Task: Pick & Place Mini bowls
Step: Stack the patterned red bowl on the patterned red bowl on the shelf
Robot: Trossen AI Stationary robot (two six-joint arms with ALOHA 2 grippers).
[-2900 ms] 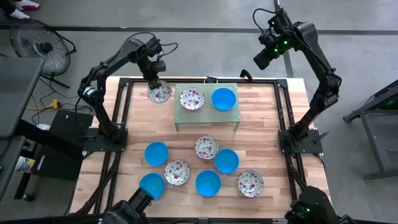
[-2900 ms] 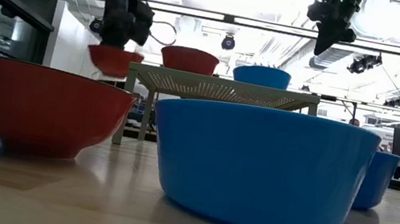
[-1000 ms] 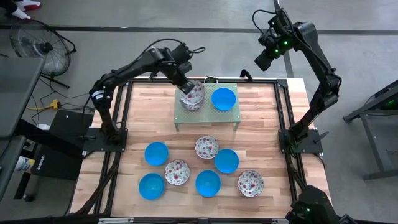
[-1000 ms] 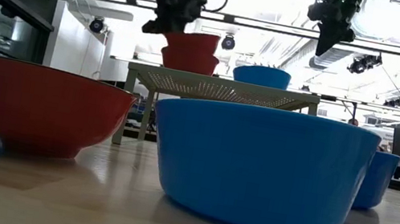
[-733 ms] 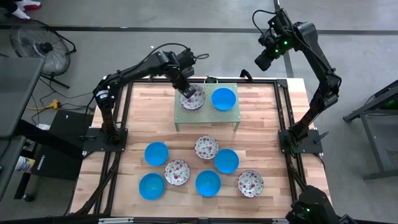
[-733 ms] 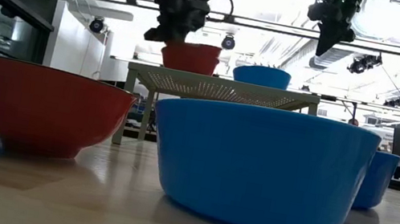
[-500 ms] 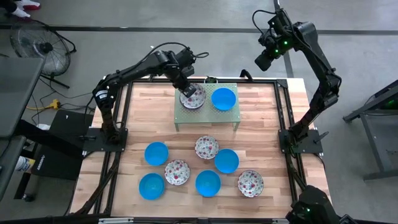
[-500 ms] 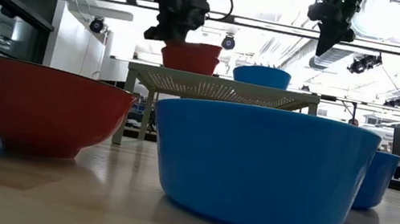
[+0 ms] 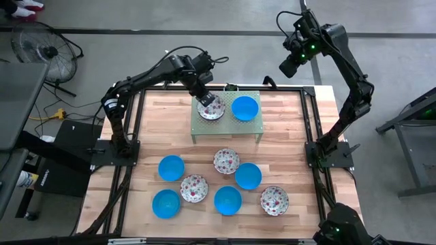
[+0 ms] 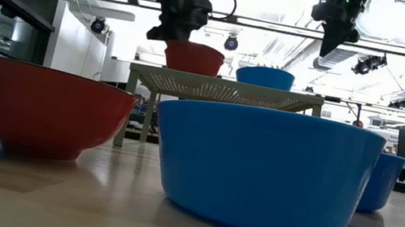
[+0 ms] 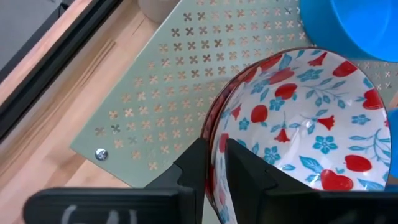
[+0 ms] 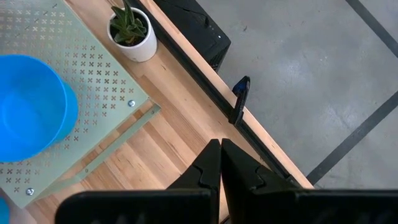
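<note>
A white floral mini bowl (image 9: 212,109) sits nested in a second floral bowl on the left half of the green perforated stand (image 9: 228,126), beside a blue mini bowl (image 9: 244,107). My left gripper (image 9: 203,101) is over the stack's far-left edge, slightly open around the upper bowl's rim. Several more bowls rest on their bases on the near half of the table, among them a floral one (image 9: 226,161) and a blue one (image 9: 171,167). My right gripper (image 9: 286,68) hangs shut, high over the far right corner. My left gripper straddles the upper floral bowl's rim (image 11: 216,132), with one finger (image 11: 242,167) inside the bowl and the other (image 11: 194,163) outside. The fingers come from above, slanting down. The bowl sits nested in the floral bowl beneath it (image 10: 194,58), roughly level on the stand.
A small potted plant (image 12: 130,34) stands at the table's far edge behind the stand. Black frame rails (image 9: 133,122) run along the table's sides. A bare strip of wood lies between the stand and the group of bowls. In the low view, near bowls (image 10: 264,167) block much of the table.
My left gripper has risen slightly, moved over the stand and begun to open. The floral bowl it carried, which was held to the left of the stand, has settled down into the lower floral bowl.
</note>
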